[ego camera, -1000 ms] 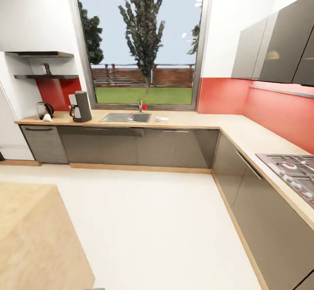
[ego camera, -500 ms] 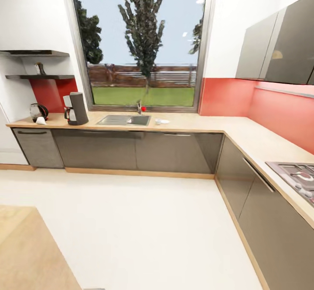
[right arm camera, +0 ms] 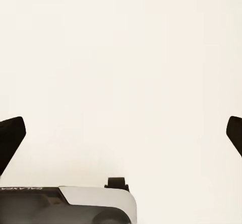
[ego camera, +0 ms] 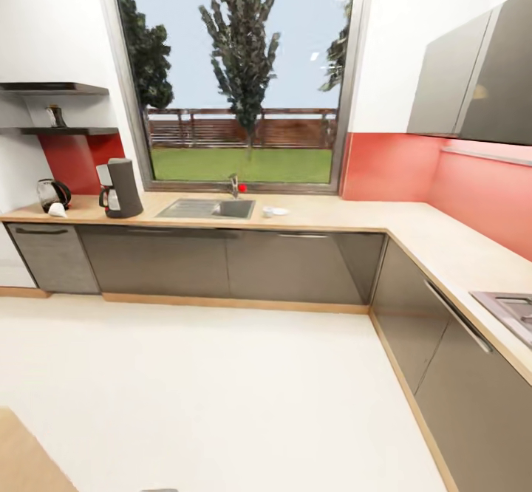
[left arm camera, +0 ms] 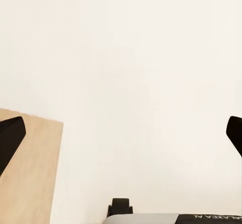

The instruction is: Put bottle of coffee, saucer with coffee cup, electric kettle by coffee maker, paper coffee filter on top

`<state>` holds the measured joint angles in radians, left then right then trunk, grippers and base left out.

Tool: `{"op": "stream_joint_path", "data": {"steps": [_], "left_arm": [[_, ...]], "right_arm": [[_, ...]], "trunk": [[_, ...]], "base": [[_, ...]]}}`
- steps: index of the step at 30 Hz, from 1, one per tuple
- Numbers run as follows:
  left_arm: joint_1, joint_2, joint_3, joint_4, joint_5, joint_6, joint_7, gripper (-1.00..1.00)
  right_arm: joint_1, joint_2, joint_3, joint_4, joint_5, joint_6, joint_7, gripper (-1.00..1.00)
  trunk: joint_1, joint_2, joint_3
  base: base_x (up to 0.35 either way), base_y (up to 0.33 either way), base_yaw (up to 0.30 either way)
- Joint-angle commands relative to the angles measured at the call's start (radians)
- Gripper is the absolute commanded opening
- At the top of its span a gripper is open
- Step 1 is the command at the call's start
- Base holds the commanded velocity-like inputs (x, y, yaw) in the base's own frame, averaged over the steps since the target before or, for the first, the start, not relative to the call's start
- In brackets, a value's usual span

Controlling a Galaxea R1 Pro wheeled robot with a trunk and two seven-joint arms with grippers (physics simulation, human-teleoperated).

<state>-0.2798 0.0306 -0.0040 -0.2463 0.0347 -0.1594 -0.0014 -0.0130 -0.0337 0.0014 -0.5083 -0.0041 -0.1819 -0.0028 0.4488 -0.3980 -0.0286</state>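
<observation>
Fingertips of the left gripper (left arm camera: pixel 121 133) stand wide apart with nothing between them, above pale floor (left arm camera: pixel 141 72) and a corner of a light wood surface (left arm camera: pixel 30 173). The right gripper (right arm camera: pixel 121 133) is spread just as wide and holds nothing, also over the pale floor.

Farther off, in the head view, the kitchen countertop (ego camera: pixel 332 215) runs under a large window (ego camera: pixel 236 78). At its left end stands the coffee maker (ego camera: pixel 118 189), with the dark electric kettle (ego camera: pixel 52 194) beside it and the paper coffee filter (ego camera: pixel 57 210) lying just in front of the kettle. Right of the sink (ego camera: pixel 207 208) sit the coffee cup (ego camera: pixel 267 212) and the saucer (ego camera: pixel 280 211), close together. On the kitchen shelf (ego camera: pixel 63 131) stands a small dark item, too small to identify.
</observation>
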Motion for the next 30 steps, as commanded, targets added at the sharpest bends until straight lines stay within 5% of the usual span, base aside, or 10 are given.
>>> {"op": "stream_joint_path", "data": {"steps": [1,30], "left_arm": [[-0.001,0.0,-0.001,0.001,0.004,-0.003,0.0,1.0],[-0.001,0.0,-0.001,0.001,0.004,-0.003,0.0,1.0]], "right_arm": [[-0.001,0.0,0.0,0.001,0.0,-0.003,0.0,1.0],[-0.001,0.0,0.0,0.001,0.0,-0.003,0.0,1.0]], "trunk": [[0.001,-0.002,-0.002],[0.001,-0.002,-0.002]], "base": [[0.338,0.0,0.0],[0.338,0.0,0.0]]}}
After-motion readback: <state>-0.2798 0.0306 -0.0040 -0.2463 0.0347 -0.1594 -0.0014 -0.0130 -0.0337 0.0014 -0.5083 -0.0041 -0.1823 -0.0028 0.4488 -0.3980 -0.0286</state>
